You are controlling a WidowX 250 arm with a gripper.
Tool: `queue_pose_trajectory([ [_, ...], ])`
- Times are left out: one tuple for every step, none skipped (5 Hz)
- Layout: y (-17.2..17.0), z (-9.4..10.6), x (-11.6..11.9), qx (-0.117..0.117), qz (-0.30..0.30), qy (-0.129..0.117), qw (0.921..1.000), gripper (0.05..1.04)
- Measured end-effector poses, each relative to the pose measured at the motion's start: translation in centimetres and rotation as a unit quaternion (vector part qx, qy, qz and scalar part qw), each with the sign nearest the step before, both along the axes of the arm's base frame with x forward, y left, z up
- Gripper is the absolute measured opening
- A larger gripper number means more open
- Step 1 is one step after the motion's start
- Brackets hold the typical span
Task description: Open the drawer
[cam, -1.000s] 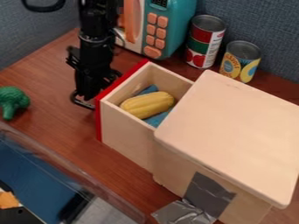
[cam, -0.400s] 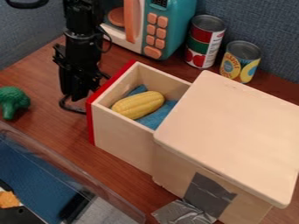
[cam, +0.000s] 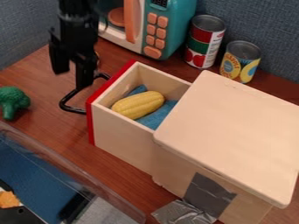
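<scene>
With the wooden drawer [cam: 123, 142] standing out from its box [cam: 222, 131] and the inside on show, we look to be at the very end of the job: the pull seems done, and it's the letting-go that's in hand. And look at the gripper [cam: 71, 78]! Two fingers spread well apart, nothing pinched between them, so the black handle [cam: 63, 101] is out of its grasp. What's called for next, I'd say, is a clean exit: up and away from the red front panel [cam: 90, 124], no second tug needed unless a wider opening is wanted. Careful, though: catch that loop on the way out and the drawer could be nudged along with it.

So where's the drawer from here? Right beside the gripper, on the box side, its red face turned toward the arm. The handle juts out from that face, below the gripper, and one fingertip overlaps the loop's upper stretch in the view; whether they touch, I can't tell. Inside the drawer, a yellow ear of corn [cam: 139, 105] lies against blue cloth [cam: 159, 120], both in plain sight, while the drawer's back end is hidden beneath the box's top.
</scene>
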State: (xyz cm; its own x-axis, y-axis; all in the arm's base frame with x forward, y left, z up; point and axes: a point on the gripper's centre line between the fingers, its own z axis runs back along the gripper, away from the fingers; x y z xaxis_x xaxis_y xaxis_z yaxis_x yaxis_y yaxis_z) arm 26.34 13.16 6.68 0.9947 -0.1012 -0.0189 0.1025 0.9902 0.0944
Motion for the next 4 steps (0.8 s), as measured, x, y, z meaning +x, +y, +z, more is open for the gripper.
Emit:
queue_pose_trajectory([
  [-0.6,3.8,0.3,-0.010,0.001,-0.032,0.9994,1.003],
  [-3.5,7.6,0.8,-0.042,-0.012,-0.058,0.9973,0.999],
  [-7.4,8.4,1.1,-0.078,-0.040,-0.049,0.9949,0.999],
  [-10.0,9.1,1.2,-0.082,-0.066,-0.052,0.9930,0.999],
])
